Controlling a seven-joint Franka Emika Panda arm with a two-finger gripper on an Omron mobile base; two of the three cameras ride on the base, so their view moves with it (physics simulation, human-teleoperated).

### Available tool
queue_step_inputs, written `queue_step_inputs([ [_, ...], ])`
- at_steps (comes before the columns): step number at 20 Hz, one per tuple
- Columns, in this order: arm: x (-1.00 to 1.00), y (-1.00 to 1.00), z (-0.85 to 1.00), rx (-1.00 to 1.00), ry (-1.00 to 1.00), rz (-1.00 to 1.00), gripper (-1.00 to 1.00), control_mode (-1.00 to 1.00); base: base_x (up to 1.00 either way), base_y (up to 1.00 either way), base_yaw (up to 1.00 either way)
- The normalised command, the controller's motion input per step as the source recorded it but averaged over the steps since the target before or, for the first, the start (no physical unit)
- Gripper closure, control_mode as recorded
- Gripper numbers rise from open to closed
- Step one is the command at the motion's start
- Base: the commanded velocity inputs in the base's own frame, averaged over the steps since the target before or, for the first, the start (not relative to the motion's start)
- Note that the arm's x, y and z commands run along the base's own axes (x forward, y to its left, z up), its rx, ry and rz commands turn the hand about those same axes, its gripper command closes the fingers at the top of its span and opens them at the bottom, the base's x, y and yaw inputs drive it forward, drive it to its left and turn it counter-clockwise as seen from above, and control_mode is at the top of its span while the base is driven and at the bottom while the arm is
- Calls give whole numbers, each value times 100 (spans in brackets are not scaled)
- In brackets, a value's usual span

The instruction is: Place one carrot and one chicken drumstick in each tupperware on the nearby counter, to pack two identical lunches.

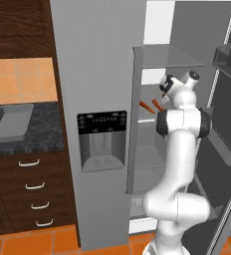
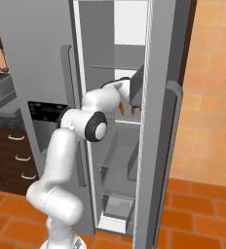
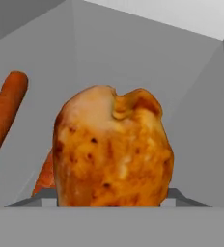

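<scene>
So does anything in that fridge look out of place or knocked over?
Nothing stands out. The chicken drumstick sits directly before the end effector, intact, with carrots lying beside it on the fridge shelf. No spills or damage show.

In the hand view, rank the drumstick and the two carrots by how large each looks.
1. chicken drumstick, though it sits right at the camera, so nearness inflates it.
2. left carrot.
3. second carrot, mostly hidden behind the drumstick, so its real size is unsure.

Grey refrigerator (image 1: 100, 74), door open at 3 o'clock, with a dispenser panel (image 1: 101, 140). Orange tiled floor (image 2: 202, 214) below. Dark wooden drawers (image 1: 30, 191) at 9 o'clock, beneath a counter with a grey tupperware on it.
</scene>
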Motion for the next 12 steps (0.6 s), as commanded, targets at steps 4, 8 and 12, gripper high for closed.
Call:
queue_step_inputs([
  [4,-100,86,33,-23,-21,3,100,-100,0,0,0],
  [8,-100,79,-52,-3,-17,-1,100,-100,0,0,0],
  [12,-100,40,44,7,0,0,100,-100,0,0,0],
])
